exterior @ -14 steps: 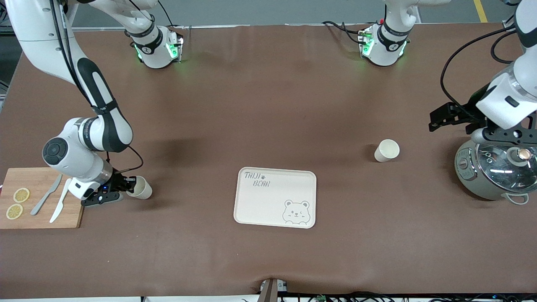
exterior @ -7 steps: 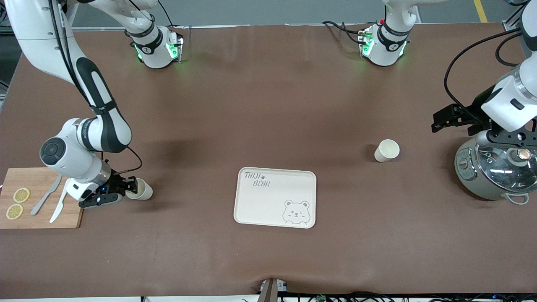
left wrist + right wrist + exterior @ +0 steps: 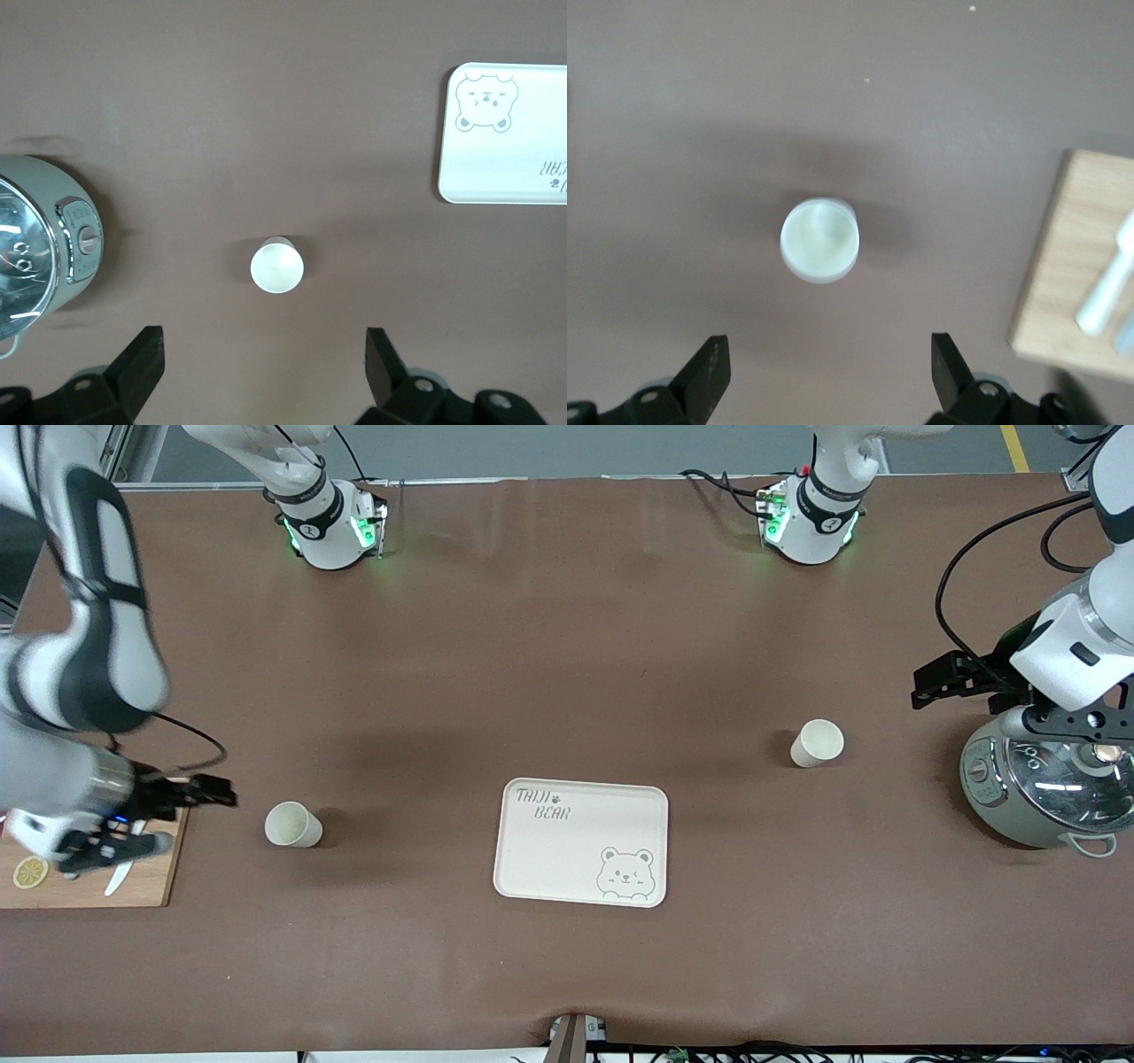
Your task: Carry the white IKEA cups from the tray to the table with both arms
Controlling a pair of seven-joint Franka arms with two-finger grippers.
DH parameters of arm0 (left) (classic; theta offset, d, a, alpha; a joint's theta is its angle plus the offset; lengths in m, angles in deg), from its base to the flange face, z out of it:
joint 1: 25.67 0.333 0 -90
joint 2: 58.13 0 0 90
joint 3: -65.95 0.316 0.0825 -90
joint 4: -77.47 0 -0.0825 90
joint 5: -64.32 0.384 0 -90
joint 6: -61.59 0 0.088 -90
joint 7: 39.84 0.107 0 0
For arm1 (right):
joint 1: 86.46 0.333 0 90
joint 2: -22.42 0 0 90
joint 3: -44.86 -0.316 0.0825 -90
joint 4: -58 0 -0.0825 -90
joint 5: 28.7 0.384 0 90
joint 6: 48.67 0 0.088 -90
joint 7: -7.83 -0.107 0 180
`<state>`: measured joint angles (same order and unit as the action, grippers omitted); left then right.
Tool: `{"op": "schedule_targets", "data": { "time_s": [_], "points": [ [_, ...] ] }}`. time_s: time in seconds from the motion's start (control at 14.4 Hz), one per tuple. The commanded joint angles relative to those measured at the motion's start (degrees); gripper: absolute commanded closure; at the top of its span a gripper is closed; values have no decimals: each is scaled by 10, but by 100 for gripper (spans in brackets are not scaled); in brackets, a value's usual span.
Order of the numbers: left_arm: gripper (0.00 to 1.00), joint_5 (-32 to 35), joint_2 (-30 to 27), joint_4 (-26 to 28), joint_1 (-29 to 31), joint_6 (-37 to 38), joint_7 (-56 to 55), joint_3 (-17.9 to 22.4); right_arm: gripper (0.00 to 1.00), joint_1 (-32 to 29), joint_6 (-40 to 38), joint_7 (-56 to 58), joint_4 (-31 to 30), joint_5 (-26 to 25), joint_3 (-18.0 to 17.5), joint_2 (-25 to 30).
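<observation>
One white cup (image 3: 292, 825) stands upright on the table between the cutting board and the bear tray, toward the right arm's end. My right gripper (image 3: 208, 791) is open and empty, raised over the table beside the board's edge, apart from that cup. In the right wrist view the cup (image 3: 819, 240) shows past the open gripper (image 3: 824, 372). The second white cup (image 3: 817, 742) stands toward the left arm's end. My left gripper (image 3: 935, 680) is open and empty, up in the air beside the pot. The left wrist view shows this cup (image 3: 276, 266) past the open gripper (image 3: 263, 367).
A cream tray with a bear drawing (image 3: 567, 850) lies mid-table, also in the left wrist view (image 3: 523, 159). A wooden cutting board (image 3: 151, 886) with lemon slices and knives lies at the right arm's end. A grey pot with a glass lid (image 3: 1036, 788) stands at the left arm's end.
My right gripper has let go of its cup and drawn back and up toward the cutting board; the cup stays standing. The left gripper has shifted only slightly.
</observation>
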<state>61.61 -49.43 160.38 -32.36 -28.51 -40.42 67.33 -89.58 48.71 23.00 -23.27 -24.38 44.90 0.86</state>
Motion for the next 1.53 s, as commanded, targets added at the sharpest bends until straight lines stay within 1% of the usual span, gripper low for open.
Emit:
{"op": "schedule_targets", "data": {
  "time_s": [0.0,0.14,0.21,0.35,0.63,0.84,1.32,1.39,1.46],
  "points": [
    [0,63,2,-10,-7,8,57,6,0,-28,-62,-17,-41,3,-6,122],
    [0,75,3,-10,-9,5,59,6,0,-36,-76,-21,-86,3,-5,196],
    [0,75,3,-10,-9,4,58,6,0,-34,-76,-35,-96,3,-7,209],
    [0,72,3,-10,-8,-1,58,6,0,-28,-78,-79,-101,2,-10,212],
    [0,61,15,-10,-7,-9,56,6,0,-29,-81,-77,-98,-13,-9,207],
    [0,54,23,-10,-3,-27,59,8,0,-28,-127,-79,-96,-14,-8,209],
    [0,29,28,-11,9,-46,65,10,0,-15,-131,-80,-101,-25,-11,205],
    [0,18,28,-11,9,-46,69,10,0,-12,-130,-80,-100,-33,-10,205],
    [0,10,27,-11,9,-46,71,10,0,-2,-127,-82,-100,-54,-11,205]
  ]
}}
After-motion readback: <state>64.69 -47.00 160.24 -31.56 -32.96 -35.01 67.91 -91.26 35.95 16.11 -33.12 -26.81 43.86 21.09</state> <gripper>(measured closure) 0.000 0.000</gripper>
